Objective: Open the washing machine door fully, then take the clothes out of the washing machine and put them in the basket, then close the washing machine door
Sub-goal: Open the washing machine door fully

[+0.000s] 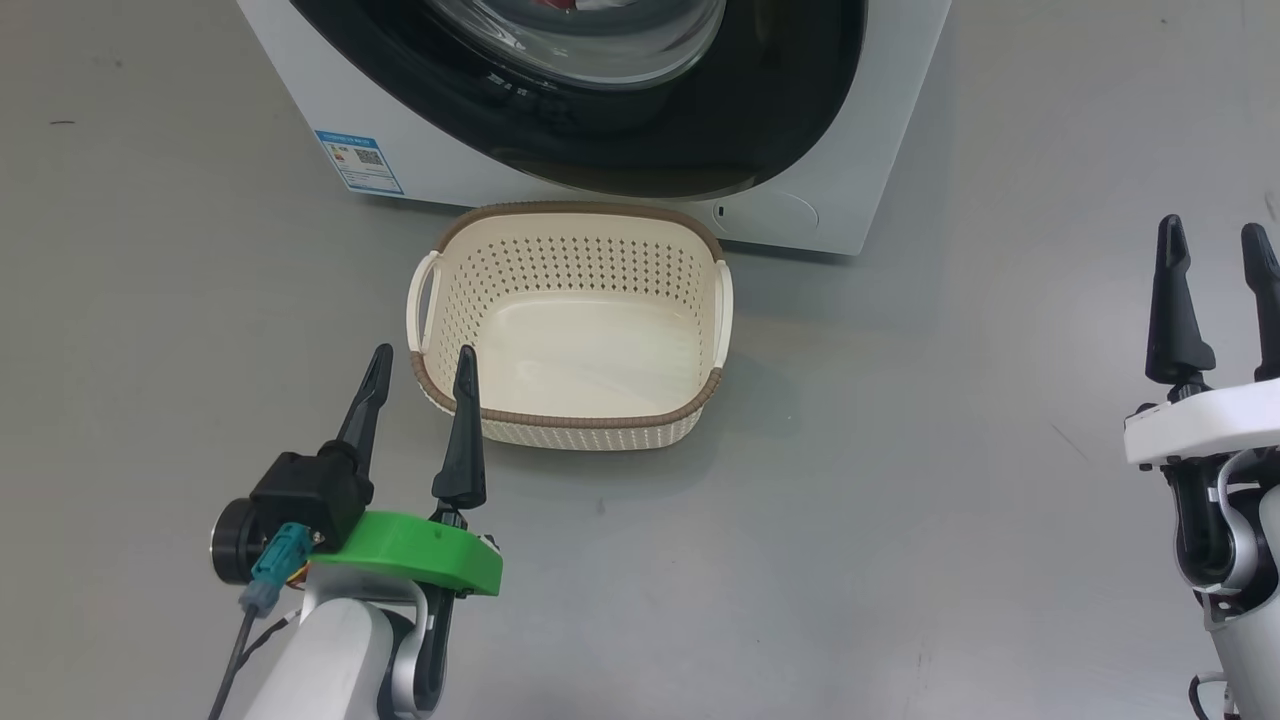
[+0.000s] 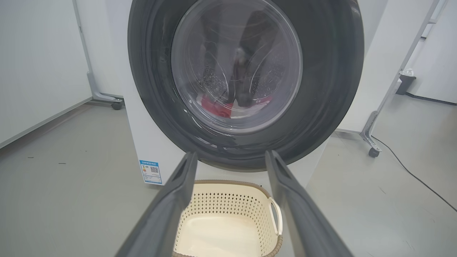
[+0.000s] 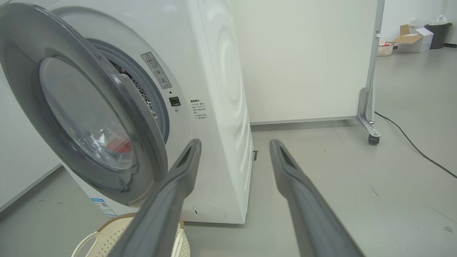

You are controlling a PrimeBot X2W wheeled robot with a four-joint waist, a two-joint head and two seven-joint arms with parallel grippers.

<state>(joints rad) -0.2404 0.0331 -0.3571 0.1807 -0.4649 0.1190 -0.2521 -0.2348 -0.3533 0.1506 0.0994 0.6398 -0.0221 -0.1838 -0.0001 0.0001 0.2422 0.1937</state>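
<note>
I stood near while both arms waited in front of the washing machine (image 3: 221,71). The left gripper (image 1: 425,352) hung low, just beside the near left corner of the basket (image 1: 600,418), with its two fingers apart and nothing between them. The right gripper (image 1: 1212,225) was well apart on the right side, also spread and empty. The washing machine door (image 3: 85,114) stood only a little ajar, with a gap at its free edge on the right arm's side, so the full opening was not yet done. The clothes (image 2: 214,103) lay at the bottom of the drum, red behind the glass. The basket sat empty on the floor, close against the machine and under the lower edge of the door. I think the danger was here: the glossy rim gives little hold, so a finger could slip out of the gap. I also could not tell if the swinging door would pass free above the basket rim. The basket looked small for a soft bundle, so part of it might slide onto the floor.
</note>
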